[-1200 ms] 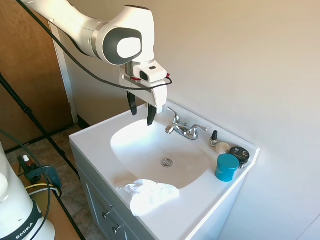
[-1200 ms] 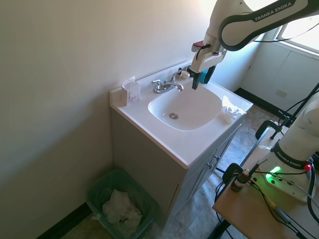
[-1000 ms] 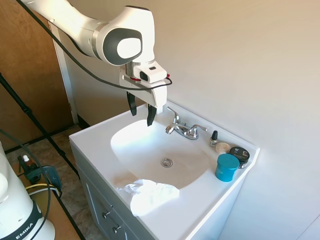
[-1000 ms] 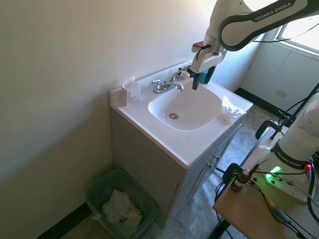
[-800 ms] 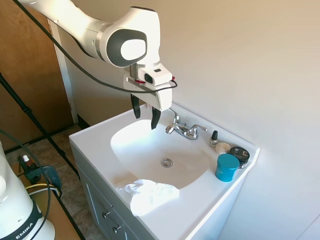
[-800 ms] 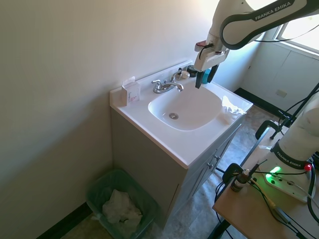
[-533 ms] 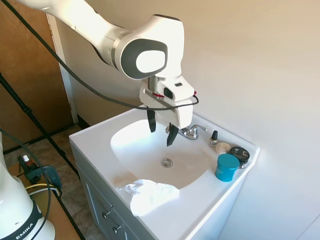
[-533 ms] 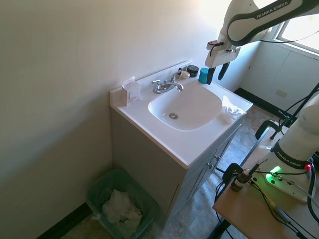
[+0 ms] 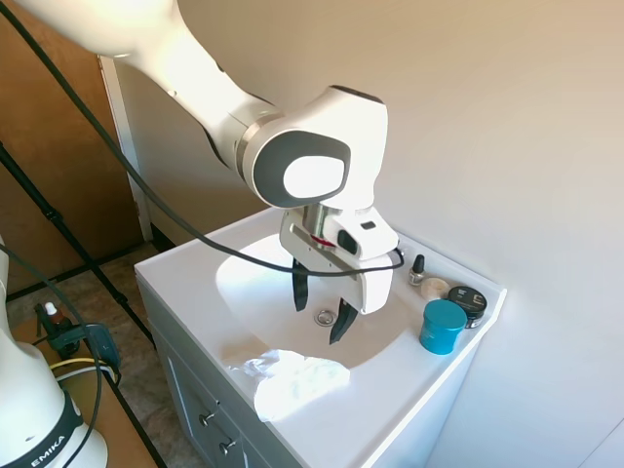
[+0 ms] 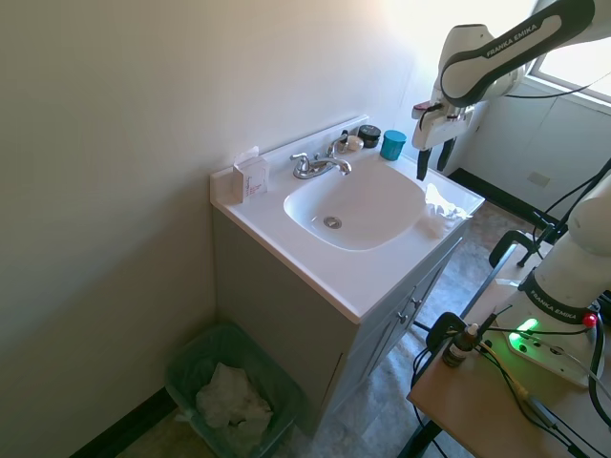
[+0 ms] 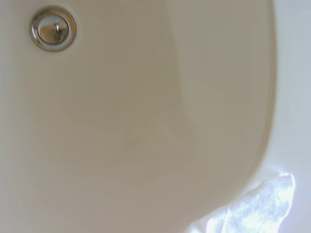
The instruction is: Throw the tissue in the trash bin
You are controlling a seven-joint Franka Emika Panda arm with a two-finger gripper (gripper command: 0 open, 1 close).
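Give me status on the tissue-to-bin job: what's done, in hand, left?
Done: nothing yet; the tissue lies crumpled on the counter at the sink's front edge. In hand: the gripper hangs open and empty above the basin, apart from the tissue. Left: descend, grasp the tissue, carry it off the vanity and drop it in the trash bin on the floor beside the cabinet, which already holds crumpled paper.

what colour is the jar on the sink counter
Teal jar, clearest in the first exterior view.

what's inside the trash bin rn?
The trash bin on the floor beside the vanity already holds crumpled white paper. Anything beneath that paper is covered.
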